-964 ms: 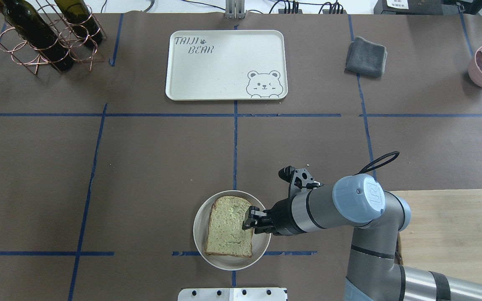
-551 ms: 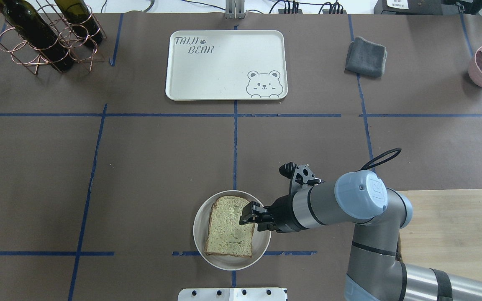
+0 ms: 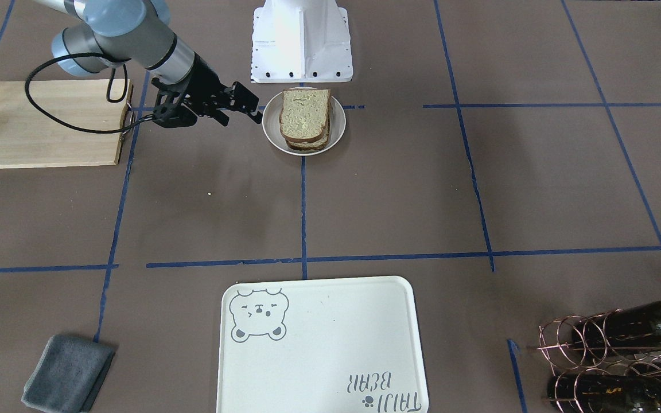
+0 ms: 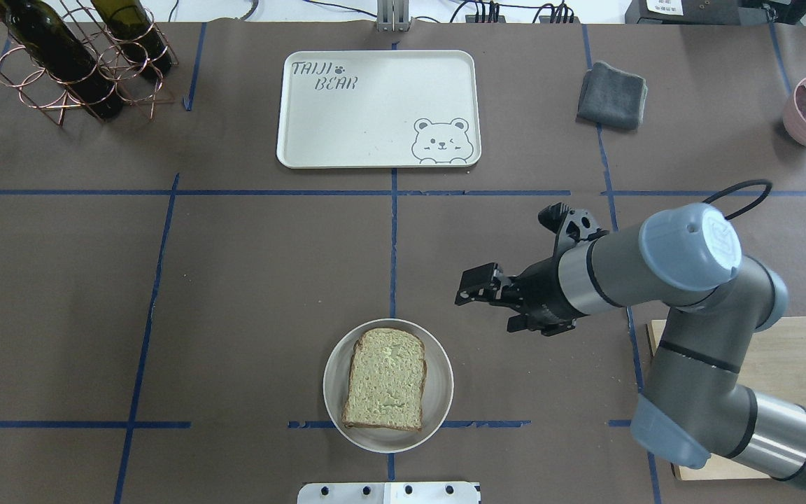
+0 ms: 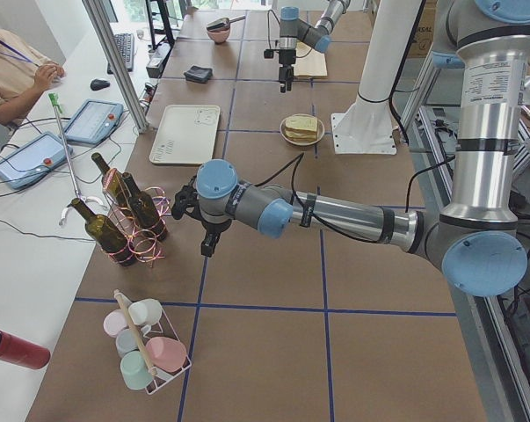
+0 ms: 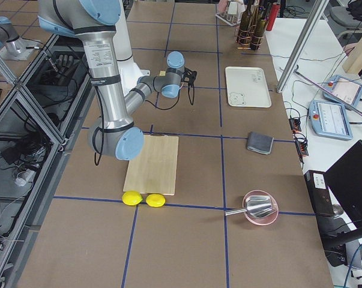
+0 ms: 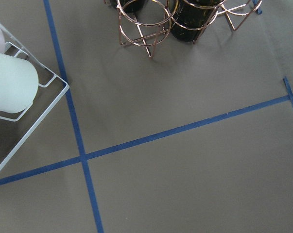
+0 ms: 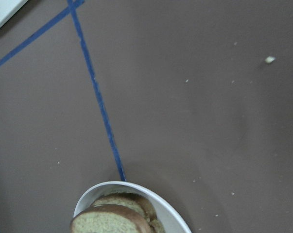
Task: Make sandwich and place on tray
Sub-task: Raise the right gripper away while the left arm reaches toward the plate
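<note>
The black fingers [image 4: 480,273] of the right gripper [image 4: 464,288] stand parted with nothing between them, hanging above bare brown paper-covered tabletop [image 4: 235,280] beyond and to the right of the small round off-white plate [image 4: 438,399]. A second earlier the same gripper hovered low over the right edge of the top bread slice. It has since drawn back from the plate and risen, and the grey arm behind it has swung away from the robot's base.

The sandwich [image 4: 383,378], brown-crusted pale bread slices stacked one on the other, lies where it did before, on the plate at the robot's edge of the tabletop, just in front of the white base mount. The front-facing view shows the lower slice peeking out under the upper one. Its long axis runs from the robot toward the far side, tilted slightly. The rounded crust end points away from the robot and the straight end faces the base.

The large cream-white rectangular tray with the grey bear drawing [image 4: 375,126] lies well apart on the far side, its long side across the tabletop, and the sandwich is not yet on it.

The left gripper [image 5: 206,244] hangs near the copper wire rack of dark wine bottles [image 5: 128,220]; its fingers are parted.
</note>
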### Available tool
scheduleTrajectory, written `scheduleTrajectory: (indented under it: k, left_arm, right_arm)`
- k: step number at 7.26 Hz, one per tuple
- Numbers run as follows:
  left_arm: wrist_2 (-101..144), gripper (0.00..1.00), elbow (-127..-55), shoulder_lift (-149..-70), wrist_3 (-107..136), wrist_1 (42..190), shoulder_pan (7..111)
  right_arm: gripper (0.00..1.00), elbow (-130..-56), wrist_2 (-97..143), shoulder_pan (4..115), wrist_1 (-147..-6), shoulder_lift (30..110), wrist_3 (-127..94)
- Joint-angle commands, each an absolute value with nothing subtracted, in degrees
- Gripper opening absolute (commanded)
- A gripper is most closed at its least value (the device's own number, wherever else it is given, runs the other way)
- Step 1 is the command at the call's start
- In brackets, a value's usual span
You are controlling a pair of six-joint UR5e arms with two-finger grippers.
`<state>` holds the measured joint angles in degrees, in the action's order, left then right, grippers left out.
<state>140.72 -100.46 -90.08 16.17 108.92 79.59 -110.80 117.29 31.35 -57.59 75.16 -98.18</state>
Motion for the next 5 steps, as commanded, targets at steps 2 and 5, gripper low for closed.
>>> scheduleTrajectory:
  k: [2, 5]
  left_arm:
    - [139.75, 0.87, -107.91, -91.22, 49.83, 118.20, 64.03]
    - [126.02, 0.81, -113.18, -97.37, 76.30, 118.56, 44.99]
  right_arm:
    - [1.00, -115.73, 118.56, 38.92, -64.87, 85.20, -84.25]
    - [1.00, -117.16, 124.27, 46.12, -64.51, 94.20, -69.30]
